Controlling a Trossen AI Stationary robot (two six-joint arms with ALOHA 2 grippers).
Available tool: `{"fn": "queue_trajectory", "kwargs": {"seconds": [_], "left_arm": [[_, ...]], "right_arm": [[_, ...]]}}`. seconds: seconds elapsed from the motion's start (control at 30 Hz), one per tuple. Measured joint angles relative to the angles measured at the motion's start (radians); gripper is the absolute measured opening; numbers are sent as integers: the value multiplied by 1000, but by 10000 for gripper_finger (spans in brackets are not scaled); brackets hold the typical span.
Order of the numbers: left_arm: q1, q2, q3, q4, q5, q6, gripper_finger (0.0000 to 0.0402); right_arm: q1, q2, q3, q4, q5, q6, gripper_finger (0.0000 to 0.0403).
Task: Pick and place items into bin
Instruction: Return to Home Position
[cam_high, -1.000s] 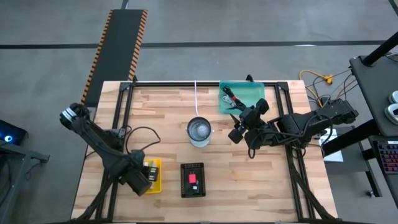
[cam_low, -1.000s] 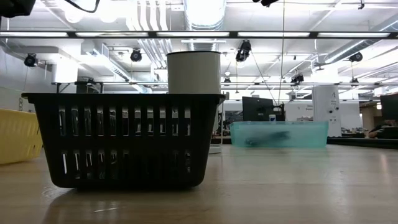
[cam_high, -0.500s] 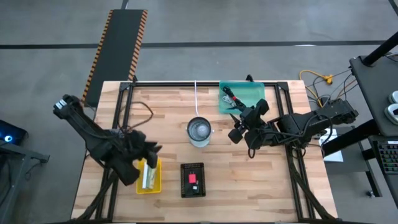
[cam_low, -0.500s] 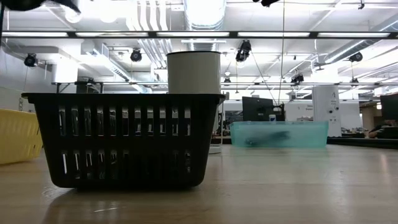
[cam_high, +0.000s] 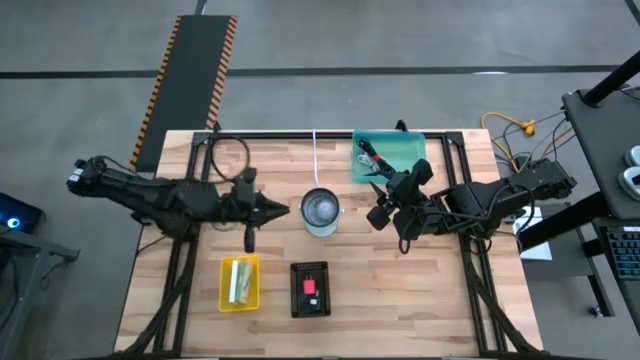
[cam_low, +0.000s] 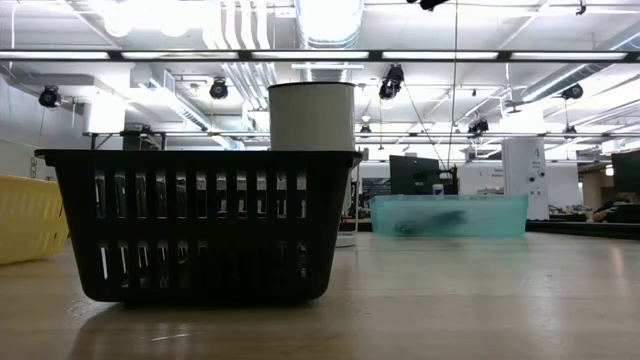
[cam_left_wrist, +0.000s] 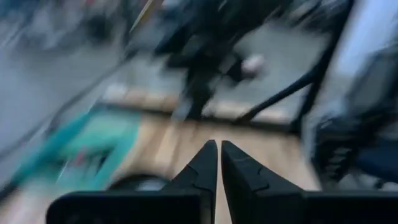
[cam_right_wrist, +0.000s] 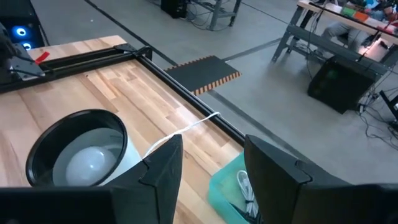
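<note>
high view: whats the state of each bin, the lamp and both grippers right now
yellow bin: upright, holds pale packets
black basket: upright, holds a small red item
green bin: upright, holds cables
lamp: upright, open end up
left gripper: shut, empty, beside the lamp
right gripper: open, empty, on the lamp's other side

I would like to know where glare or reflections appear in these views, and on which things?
Low view: the ceiling light strips glare white, and the wooden table faintly mirrors the black basket standing on it. High view: the lamp shines pale inside; shadows under the arms look weak. Right wrist view: the round white shape in the lamp is its bulb, not glare.
</note>
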Motion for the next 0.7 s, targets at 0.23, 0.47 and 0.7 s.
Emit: {"fn": "queue_trajectory", "kwargs": {"seconds": [0.23,0.47,0.7], "left_arm": [[133,-167,-202,229,190,149,1],[134,-423,-435,238,269,171,0],[135,-591,-581,240,266,223,0]], "right_arm": [[0,0,0,1,-31,45,155],[0,0,0,5,-32,53,156],[0,0,0,9,-79,127,143]]}}
